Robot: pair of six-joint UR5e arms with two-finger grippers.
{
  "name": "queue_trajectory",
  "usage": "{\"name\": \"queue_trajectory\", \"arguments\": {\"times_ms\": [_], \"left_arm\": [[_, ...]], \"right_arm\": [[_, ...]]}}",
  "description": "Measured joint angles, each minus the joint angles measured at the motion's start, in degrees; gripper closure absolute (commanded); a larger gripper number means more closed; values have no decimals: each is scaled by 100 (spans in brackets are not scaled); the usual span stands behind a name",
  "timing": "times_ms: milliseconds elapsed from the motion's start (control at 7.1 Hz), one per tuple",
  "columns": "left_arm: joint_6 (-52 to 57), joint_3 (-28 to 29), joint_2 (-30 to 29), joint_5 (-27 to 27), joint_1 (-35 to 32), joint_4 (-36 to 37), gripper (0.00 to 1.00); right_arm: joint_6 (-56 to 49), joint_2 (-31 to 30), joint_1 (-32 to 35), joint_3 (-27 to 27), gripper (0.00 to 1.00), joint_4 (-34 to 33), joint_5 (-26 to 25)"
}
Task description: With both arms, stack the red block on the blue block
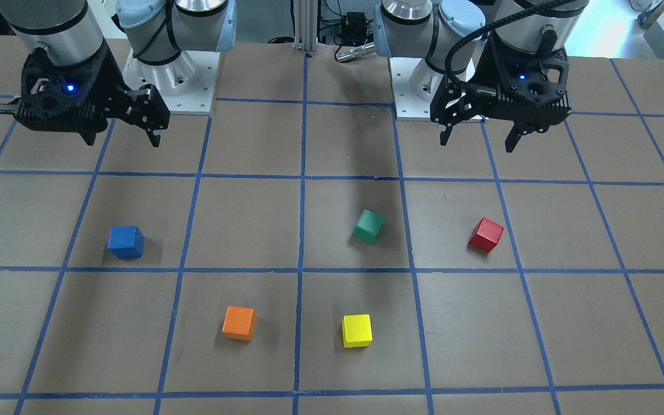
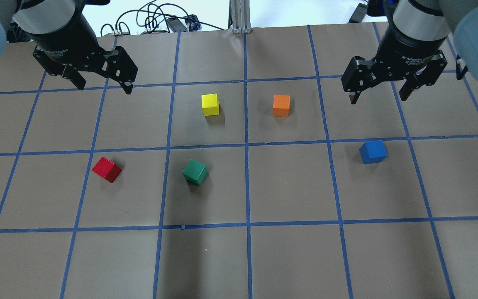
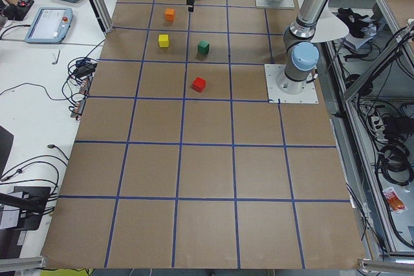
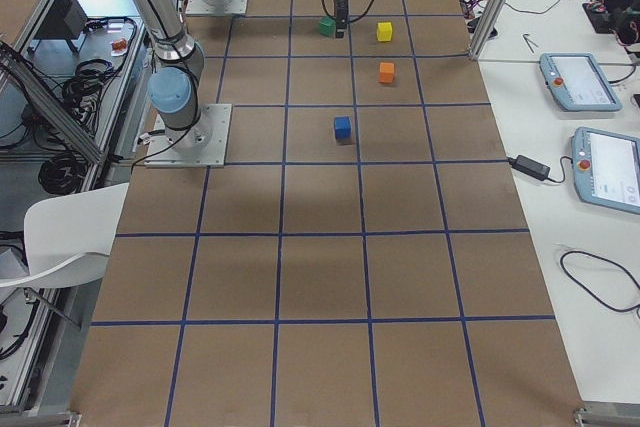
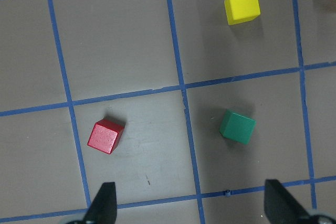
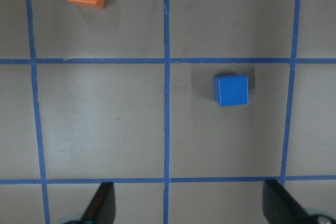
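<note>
The red block [image 2: 106, 169] lies on the table on my left side, turned at an angle; it also shows in the front view [image 1: 486, 234] and the left wrist view [image 5: 105, 136]. The blue block [image 2: 373, 151] lies on my right side and shows in the right wrist view [image 6: 230, 89]. My left gripper [image 2: 105, 87] hangs open and empty above the table, beyond the red block. My right gripper [image 2: 377, 99] hangs open and empty above the table, beyond the blue block. Neither gripper touches a block.
A green block [image 2: 195, 172] lies right of the red block. A yellow block [image 2: 210, 104] and an orange block [image 2: 281, 105] lie further out near the middle. The brown table [image 2: 288, 257] has a blue tape grid.
</note>
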Motion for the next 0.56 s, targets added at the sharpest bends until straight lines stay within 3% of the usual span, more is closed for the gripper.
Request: {"name": "queue_trajectory", "arguments": {"times_ms": [563], "left_arm": [[-8, 1, -7, 5, -14, -40, 0]], "right_arm": [[-38, 2, 20, 15, 0, -35, 88]]}}
